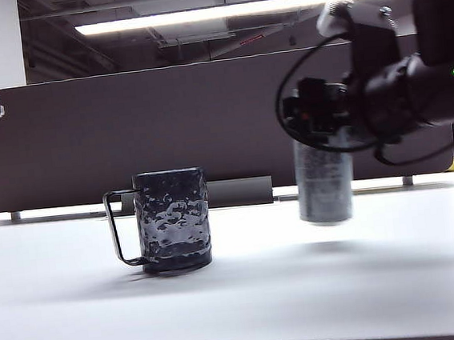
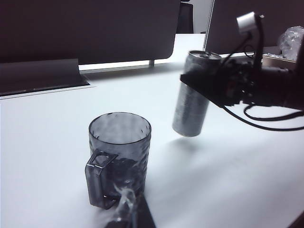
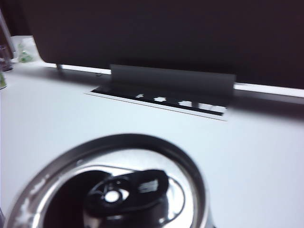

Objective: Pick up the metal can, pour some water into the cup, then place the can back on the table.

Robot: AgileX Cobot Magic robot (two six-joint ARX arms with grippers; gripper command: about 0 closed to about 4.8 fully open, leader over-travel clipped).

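Observation:
My right gripper (image 1: 320, 121) is shut on the upper part of the metal can (image 1: 323, 185), a tall silver can with dark print. The can hangs a little above the white table (image 1: 303, 291), over its own shadow. In the left wrist view the metal can (image 2: 191, 97) leans slightly in my right gripper (image 2: 211, 84). Its open top (image 3: 118, 190) fills the near part of the right wrist view, hiding the fingers. The cup (image 1: 172, 219), a dark dimpled mug with a broad, flat handle, stands left of the can. No water shows. A blurred dark part of my left gripper (image 2: 137, 216) shows at the bottom of the left wrist view.
A dark grey divider panel (image 1: 127, 131) runs along the back of the table. A raised grey cable flap (image 3: 171, 80) stands in front of it. Crumpled plastic (image 2: 292, 40) and a box lie at the far side behind the right arm.

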